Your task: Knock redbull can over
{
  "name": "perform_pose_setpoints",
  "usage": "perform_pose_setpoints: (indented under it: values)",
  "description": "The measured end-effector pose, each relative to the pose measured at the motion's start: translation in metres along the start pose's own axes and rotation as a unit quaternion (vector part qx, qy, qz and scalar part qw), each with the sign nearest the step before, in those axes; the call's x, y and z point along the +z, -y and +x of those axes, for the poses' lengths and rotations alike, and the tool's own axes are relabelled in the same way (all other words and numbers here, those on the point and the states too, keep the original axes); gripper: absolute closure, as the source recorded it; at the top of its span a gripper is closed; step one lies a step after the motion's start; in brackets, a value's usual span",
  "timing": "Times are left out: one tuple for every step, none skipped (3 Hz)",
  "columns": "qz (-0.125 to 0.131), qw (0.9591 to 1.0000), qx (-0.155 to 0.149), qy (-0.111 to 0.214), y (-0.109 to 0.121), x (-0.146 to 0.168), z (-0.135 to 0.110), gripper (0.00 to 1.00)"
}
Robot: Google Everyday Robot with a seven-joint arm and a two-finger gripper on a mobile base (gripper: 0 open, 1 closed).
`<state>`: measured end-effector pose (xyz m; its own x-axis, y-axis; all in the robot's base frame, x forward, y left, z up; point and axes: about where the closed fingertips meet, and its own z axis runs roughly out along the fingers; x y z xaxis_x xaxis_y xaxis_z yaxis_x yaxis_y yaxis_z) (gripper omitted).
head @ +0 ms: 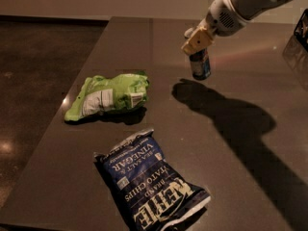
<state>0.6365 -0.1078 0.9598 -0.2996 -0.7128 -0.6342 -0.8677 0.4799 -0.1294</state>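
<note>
The redbull can [200, 66], slim and blue-and-silver, is held about upright in the air above the far middle of the dark table [226, 148]. My gripper [197, 40], with yellowish tips on a white arm coming in from the top right, grips the can around its upper part. The can's lower body shows below the gripper. A dark shadow of the arm lies on the table just in front of the can.
A green chip bag [108, 97] lies on the table's left side. A blue Kettle chip bag [149, 183] lies near the front edge. The table's left edge drops to a dark floor [38, 81]. A dark object [302, 30] sits at the far right edge.
</note>
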Motion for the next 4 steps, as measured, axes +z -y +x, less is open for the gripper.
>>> perform_pose_setpoints:
  values:
    - [-0.052, 0.9944, -0.073, -0.056, -0.039, -0.004, 0.014, 1.0]
    - [-0.094, 0.9777, -0.158, -0.102, -0.072, 0.0, 0.027, 1.0]
    - [-0.115, 0.9579, -0.224, -0.138, -0.097, 0.009, 0.036, 0.84]
    - [-0.123, 0.9376, -0.278, -0.169, -0.116, 0.018, 0.042, 0.6]
